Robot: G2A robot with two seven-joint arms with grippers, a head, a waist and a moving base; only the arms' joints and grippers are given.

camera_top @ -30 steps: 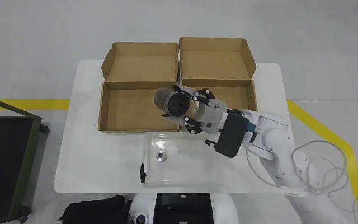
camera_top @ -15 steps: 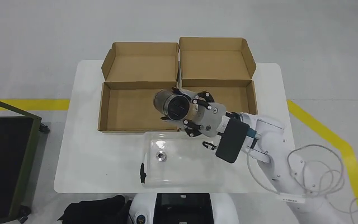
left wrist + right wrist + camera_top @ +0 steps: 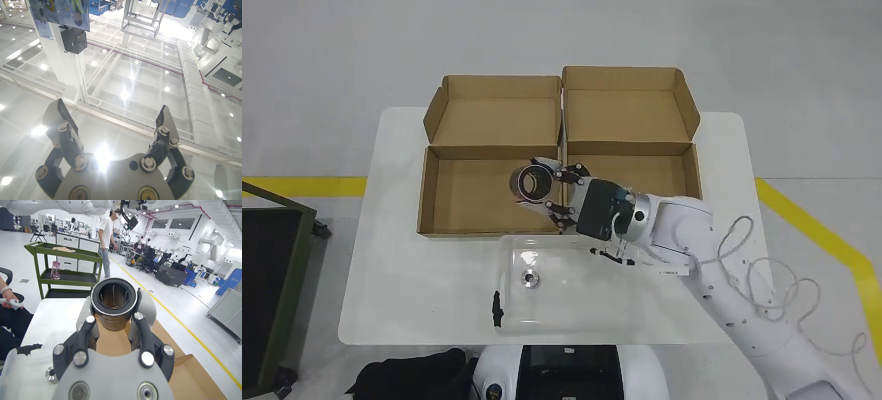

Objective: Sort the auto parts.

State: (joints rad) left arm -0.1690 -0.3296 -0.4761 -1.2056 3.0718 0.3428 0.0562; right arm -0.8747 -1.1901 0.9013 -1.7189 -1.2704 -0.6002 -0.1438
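Observation:
My right gripper [image 3: 114, 311] [image 3: 545, 190] is shut on a dark metal cylinder bearing [image 3: 113, 306] [image 3: 534, 181], a hollow sleeve with rows of small balls inside. It hangs above the left cardboard box [image 3: 457, 195], near that box's right wall. A clear plastic tray [image 3: 572, 300] lies at the table's front with a small silver round part [image 3: 530, 279] [image 3: 50, 374] in it and a small black part [image 3: 497, 305] at its left edge. My left gripper [image 3: 113, 117] is open, pointing up at a ceiling with nothing between its fingers.
A second cardboard box [image 3: 662, 175] stands right of the first, both with lids [image 3: 627, 110] folded back. The white table [image 3: 392, 250] has bare room at its left. A green cart [image 3: 62, 270] stands beyond the table, and a seated person's hand holds a controller [image 3: 13, 303].
My right arm has swung and turned, carrying the bearing a little left and toward the back over the left box; the wrist now points more level.

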